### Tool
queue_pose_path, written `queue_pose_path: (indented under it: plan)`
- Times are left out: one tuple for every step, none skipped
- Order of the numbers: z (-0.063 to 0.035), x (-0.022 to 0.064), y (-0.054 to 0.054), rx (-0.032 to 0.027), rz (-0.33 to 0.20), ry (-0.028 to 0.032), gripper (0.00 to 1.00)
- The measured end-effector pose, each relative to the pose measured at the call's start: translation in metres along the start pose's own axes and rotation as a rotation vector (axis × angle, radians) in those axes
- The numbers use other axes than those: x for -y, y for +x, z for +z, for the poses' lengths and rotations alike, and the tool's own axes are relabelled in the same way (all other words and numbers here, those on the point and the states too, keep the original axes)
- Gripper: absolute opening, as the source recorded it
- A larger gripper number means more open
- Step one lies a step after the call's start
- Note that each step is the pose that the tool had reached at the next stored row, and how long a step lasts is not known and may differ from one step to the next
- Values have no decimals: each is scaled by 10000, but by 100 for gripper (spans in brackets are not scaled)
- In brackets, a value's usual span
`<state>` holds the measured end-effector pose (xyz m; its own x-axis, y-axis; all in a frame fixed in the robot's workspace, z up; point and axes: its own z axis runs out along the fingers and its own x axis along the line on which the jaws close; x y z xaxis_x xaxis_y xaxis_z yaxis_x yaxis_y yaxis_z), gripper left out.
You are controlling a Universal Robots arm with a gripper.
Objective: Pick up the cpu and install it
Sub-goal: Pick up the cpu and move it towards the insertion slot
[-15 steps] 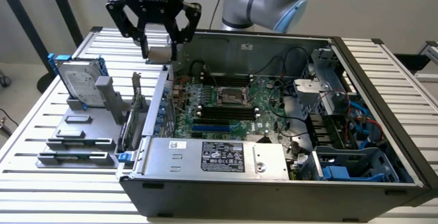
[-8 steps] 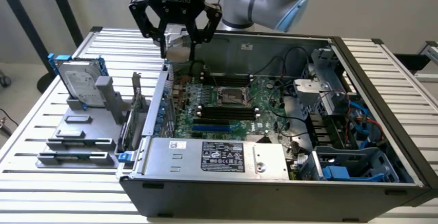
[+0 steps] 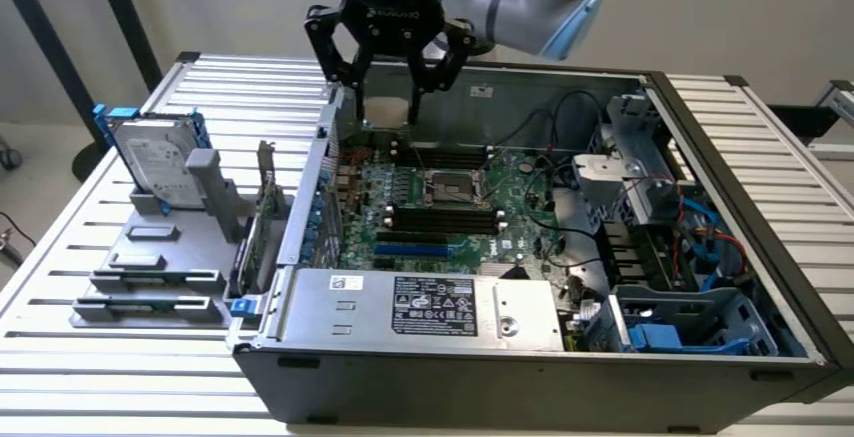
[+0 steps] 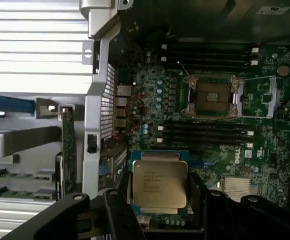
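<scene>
My gripper [image 3: 386, 107] hangs above the back left part of the open computer case [image 3: 747, 247], shut on the cpu [image 3: 387, 112]. In the wrist view the cpu [image 4: 160, 184] is a small square chip with a dull silver top, clamped between the black fingers [image 4: 121, 202] of the gripper [image 4: 160, 200]. The empty cpu socket [image 3: 447, 189] lies open on the green motherboard, lower than the chip and toward the exterior view's right of it. The wrist view has the socket [image 4: 211, 96] with its metal frame, well apart from the held chip.
A grey stand [image 3: 147, 282] on the slatted table at the exterior view's left carries a hard drive in a blue bracket [image 3: 158, 162] and memory sticks. Inside the case are black memory slots [image 3: 441, 222], a silver power supply [image 3: 427, 302], cables and drive cages [image 3: 667, 257].
</scene>
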<state>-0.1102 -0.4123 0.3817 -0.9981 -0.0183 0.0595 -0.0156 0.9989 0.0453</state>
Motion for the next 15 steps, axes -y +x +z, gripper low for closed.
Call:
queue_pose_path:
  plan:
    - [16, -13, -47, 0, -1, 0, 55]
    - [31, -27, -92, -1, 0, 1, 55]
    - [47, -42, -139, -1, 1, 0, 55]
    - [64, -58, -185, 0, 0, 0, 55]
    - [81, -75, -234, 0, -1, 0, 55]
    - [97, -92, -280, -1, 0, 0, 55]
    - [113, -110, -326, 0, 1, 0, 55]
    - [129, -129, -373, 0, 0, -1, 55]
    - [146, -149, -421, 0, -1, 0, 55]
    - [162, -170, -467, 0, -1, 0, 55]
    - [178, -192, -513, -1, 0, 0, 55]
    - [194, -214, -560, -1, 1, 1, 55]
    - [212, -239, -608, -1, 0, 0, 55]
    - [228, -262, -652, 0, 0, 0, 55]
    - [245, -284, -692, -1, 1, 0, 55]
